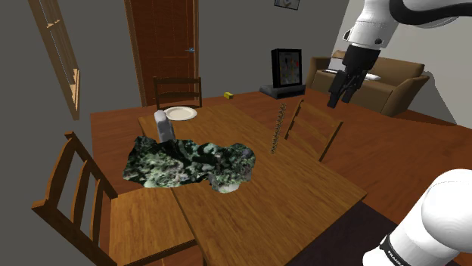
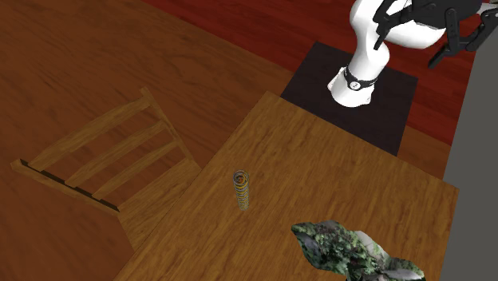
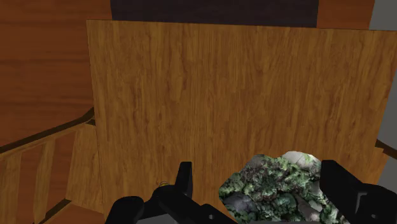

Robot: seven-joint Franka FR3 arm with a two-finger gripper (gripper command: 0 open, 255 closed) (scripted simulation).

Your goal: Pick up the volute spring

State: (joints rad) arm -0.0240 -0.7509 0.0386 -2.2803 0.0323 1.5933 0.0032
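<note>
I am working over the wooden table (image 1: 302, 189), where a mottled green lump (image 1: 193, 162) is lying below the gap between the jaws. The gripper (image 1: 340, 98) is hanging high, jaws wide apart. The volute spring (image 2: 242, 189) is standing upright far beneath, just outside one finger. I judge I should be centring over it first, then descending straight and closing gently mid-coil.

We see smooth, grained wood with a soft sheen on the brown rectangular table (image 1: 302, 196) below the matt black two-finger gripper (image 1: 340, 94). The thin brass-coloured coiled spring (image 2: 242, 189) standing there looks metallic. The mottled green-and-white crumpled heap (image 1: 193, 162) looks rough.
</note>
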